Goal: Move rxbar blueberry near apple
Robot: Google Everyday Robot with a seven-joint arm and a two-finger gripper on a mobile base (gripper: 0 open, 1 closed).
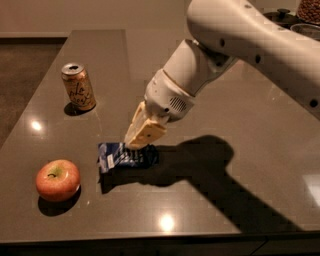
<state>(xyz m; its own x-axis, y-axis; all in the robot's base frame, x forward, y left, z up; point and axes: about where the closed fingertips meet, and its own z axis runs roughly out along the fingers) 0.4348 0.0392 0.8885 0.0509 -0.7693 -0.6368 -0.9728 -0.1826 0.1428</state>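
Note:
The rxbar blueberry [117, 156] is a dark blue crinkly wrapper with white lettering, at the table's front middle-left. My gripper [138, 144] comes down on the bar's right end from above and is starting to open. The bar hangs slightly off the table and casts a shadow beneath it. The apple [57, 180], red-orange with a yellowish patch at the stem, rests near the front left. It lies a short way left of and below the bar, and the two do not touch.
A gold drink can [78, 86] stands upright at the left, behind the bar and apple. The dark grey table [235, 115] has its front edge close below the apple. Some containers [306, 11] sit at the far right corner.

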